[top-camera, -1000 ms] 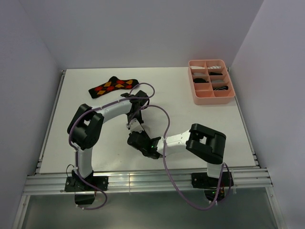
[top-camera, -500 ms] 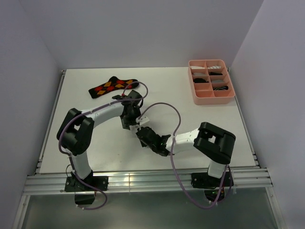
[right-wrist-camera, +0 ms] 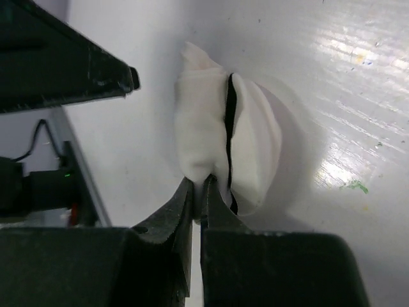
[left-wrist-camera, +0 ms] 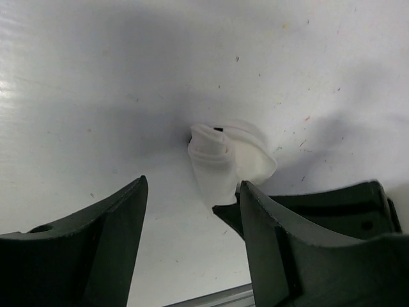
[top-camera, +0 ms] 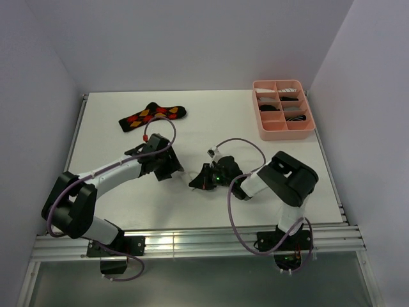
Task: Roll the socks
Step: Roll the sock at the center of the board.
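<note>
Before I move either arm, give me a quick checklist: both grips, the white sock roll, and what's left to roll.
1. Right gripper shut on the white sock: ok, pinching its near edge.
2. Left gripper open, facing the sock: ok.
3. Roll tight enough to hold: cannot tell; it sits as a loose-looking bundle.
4. Argyle sock rolled: not ok, lying flat at the far left.
5. Pink tray apart from both arms: ok.

Lab; white booth (top-camera: pixel 192 45), aluminium rail (top-camera: pixel 192 242)
</note>
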You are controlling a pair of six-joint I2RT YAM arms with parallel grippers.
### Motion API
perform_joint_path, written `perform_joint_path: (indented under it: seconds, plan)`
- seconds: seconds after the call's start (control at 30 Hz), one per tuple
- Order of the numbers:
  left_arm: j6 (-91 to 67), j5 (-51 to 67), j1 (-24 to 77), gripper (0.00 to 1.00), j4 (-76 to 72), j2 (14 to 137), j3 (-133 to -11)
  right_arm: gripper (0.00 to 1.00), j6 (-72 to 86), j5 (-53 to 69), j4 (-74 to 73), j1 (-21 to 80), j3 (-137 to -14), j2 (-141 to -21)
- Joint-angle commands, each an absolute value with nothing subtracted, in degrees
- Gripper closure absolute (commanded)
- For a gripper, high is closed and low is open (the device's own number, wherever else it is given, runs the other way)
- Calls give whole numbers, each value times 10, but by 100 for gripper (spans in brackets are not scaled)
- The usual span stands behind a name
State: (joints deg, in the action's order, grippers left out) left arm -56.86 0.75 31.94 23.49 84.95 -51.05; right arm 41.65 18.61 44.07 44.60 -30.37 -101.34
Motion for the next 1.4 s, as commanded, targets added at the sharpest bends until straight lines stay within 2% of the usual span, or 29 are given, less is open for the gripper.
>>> perform_joint_path:
  seconds: [0.0,0.3,0.77,0.87,1.0,1.03,1.13,1.2,1.27,1.37]
  plan:
    - [-592,49,319,36,136,820,-468,100,512,315,553,418,-273,-1080]
    - [-592,62,318,43,98,845,-442,100,610,374,695,386,-264,-1175]
    - [-591,58,319,52,100,908,-442,100,621,372,671,378,-274,-1194]
    - [-589,61,319,58,109,919,-446,100,622,372,668,376,-276,-1194]
    - [-574,51,319,81,155,949,-481,100,609,369,647,375,-280,-1181]
    - [-565,48,319,82,181,954,-498,99,591,366,633,375,-283,-1173]
    - [-542,33,321,91,224,972,-539,92,546,345,569,376,-289,-1132]
    - [-528,12,324,96,273,988,-563,83,507,323,509,377,-297,-1095]
    - [-504,3,330,99,327,1000,-604,73,484,302,450,381,-306,-1055]
    - [-472,-52,343,100,391,1042,-664,65,432,246,364,388,-320,-999]
